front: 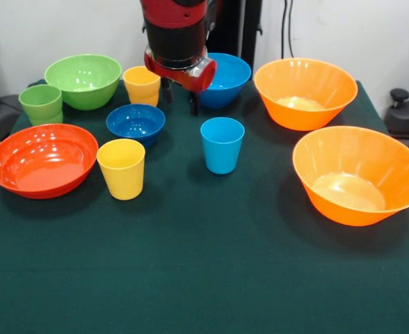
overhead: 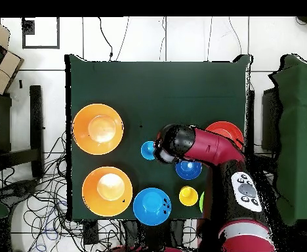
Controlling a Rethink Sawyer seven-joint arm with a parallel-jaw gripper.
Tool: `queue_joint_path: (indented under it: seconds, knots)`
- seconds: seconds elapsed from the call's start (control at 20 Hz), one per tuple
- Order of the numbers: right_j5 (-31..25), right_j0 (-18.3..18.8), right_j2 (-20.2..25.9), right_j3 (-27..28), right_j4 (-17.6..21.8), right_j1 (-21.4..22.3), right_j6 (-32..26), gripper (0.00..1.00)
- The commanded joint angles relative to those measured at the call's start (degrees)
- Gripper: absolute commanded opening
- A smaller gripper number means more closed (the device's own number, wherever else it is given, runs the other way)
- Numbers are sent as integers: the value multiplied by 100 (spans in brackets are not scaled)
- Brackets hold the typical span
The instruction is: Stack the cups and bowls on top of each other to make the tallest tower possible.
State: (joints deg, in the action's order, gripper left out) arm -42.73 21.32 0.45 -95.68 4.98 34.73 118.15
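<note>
Glossy, tapered plastic cups and round bowls sat apart on the dark green felt surface (front: 204, 278), some cups stacked. The end effector (front: 180, 97) hung at the back; its grip was open. The small dark blue bowl (front: 135, 122) lay at its seven o'clock, the light blue cup (front: 222, 144) at five.

Dark green table cloth (front: 204, 278), white wall (front: 371, 35) behind, white tiled floor (overhead: 149, 39), tangled cables (overhead: 51, 197)

Some cups stacked. All upright on table: two orange bowls (front: 305, 92) (front: 358, 174), red-orange bowl (front: 43, 159), green bowl (front: 83, 80), two blue bowls (front: 135, 123) (front: 229, 78); yellow cups (front: 122, 168) (front: 142, 85), light blue cup (front: 222, 144), green cups (front: 41, 104).
</note>
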Motion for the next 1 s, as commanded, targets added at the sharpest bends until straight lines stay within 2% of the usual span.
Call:
queue_joint_path:
  seconds: [0.05,1.0]
  knots:
    - [460,145,448,-255,499,-265,-423,100]
    - [756,443,518,-355,873,-416,-433,100]
